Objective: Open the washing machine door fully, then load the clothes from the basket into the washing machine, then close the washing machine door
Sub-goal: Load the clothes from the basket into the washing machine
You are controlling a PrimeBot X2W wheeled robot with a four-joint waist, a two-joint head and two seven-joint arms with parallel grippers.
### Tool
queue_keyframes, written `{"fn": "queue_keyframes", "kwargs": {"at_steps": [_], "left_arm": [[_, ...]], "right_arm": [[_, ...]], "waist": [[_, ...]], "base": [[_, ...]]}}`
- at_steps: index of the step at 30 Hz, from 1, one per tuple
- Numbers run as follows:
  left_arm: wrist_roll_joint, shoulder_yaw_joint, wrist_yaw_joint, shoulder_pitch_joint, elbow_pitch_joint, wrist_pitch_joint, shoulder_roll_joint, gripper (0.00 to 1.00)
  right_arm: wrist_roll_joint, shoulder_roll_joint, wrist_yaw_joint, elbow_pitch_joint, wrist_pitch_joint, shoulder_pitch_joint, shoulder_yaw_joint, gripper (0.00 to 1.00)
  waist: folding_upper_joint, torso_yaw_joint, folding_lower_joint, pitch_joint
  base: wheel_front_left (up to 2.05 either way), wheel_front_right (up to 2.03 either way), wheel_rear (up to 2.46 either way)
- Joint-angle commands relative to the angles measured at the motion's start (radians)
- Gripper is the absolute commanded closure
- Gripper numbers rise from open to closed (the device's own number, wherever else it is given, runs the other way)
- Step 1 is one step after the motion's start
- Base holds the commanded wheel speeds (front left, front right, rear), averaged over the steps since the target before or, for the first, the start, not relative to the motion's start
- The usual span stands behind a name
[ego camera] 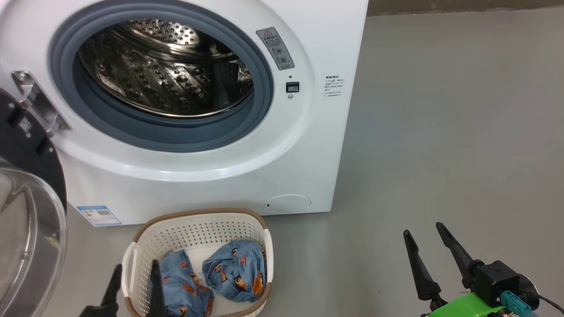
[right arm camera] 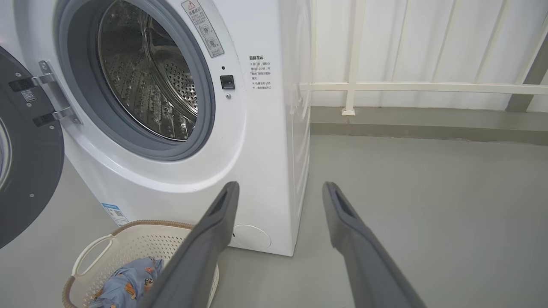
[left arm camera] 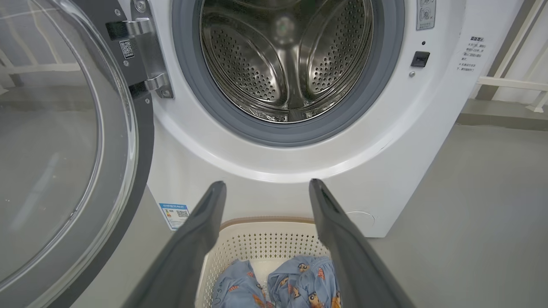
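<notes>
Head view: your blue cartoon-print fabric bundles (ego camera: 235, 270) sit inside the cream perforated plastic basket (ego camera: 198, 214). Probably soft, light, floppy stuff, so pinch a bunched top fold. Your left gripper (ego camera: 135, 268) and right gripper (ego camera: 423, 229) both gape empty.

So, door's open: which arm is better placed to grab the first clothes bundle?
Left. The left end effector, open, hangs over the basket by the clothes; the right end effector is off over bare floor.
</notes>
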Motion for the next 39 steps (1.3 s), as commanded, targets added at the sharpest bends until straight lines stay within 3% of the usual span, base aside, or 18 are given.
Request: {"fn": "queue_keyframes", "kwargs": {"at_steps": [1,12,18,23,32,39], "left_arm": [[-0.013,0.023,-0.013,-0.052,0.008,0.000,0.012,0.00],[-0.045,-0.040,-0.088,-0.224,0.294,0.013,-0.009,0.00],[-0.080,-0.092,-0.173,-0.409,0.538,0.025,-0.028,0.00],[-0.110,-0.126,-0.219,-0.558,0.734,0.019,-0.038,0.00],[-0.128,-0.165,-0.246,-0.761,0.991,0.016,-0.038,0.00],[-0.154,-0.170,-0.255,-0.868,1.104,0.031,0.010,0.00]], "right_arm": [[-0.004,-0.003,0.006,-0.033,-0.005,-0.028,0.029,0.00],[-0.012,-0.003,0.006,-0.073,0.002,-0.085,0.046,0.00],[-0.012,-0.003,0.006,-0.094,-0.002,-0.144,0.057,0.00],[-0.003,-0.003,0.006,-0.097,-0.014,-0.199,0.077,0.00],[0.024,-0.003,0.006,-0.099,-0.038,-0.268,0.083,0.00],[0.054,-0.003,0.006,-0.099,-0.046,-0.309,0.106,0.00]], "waist": [[0.0000,-0.005,0.0000,0.018],[0.0000,-0.048,0.0000,0.141],[0.0000,-0.078,0.0000,0.260],[0.0000,-0.119,0.0000,0.359],[0.0000,-0.205,0.0000,0.530],[0.0000,-0.281,0.0000,0.659]], "base": [[0.00,0.00,0.00],[0.00,0.00,0.00],[0.00,0.00,0.00],[0.00,0.00,0.00],[0.00,0.00,0.00],[0.00,0.00,0.00]]}}
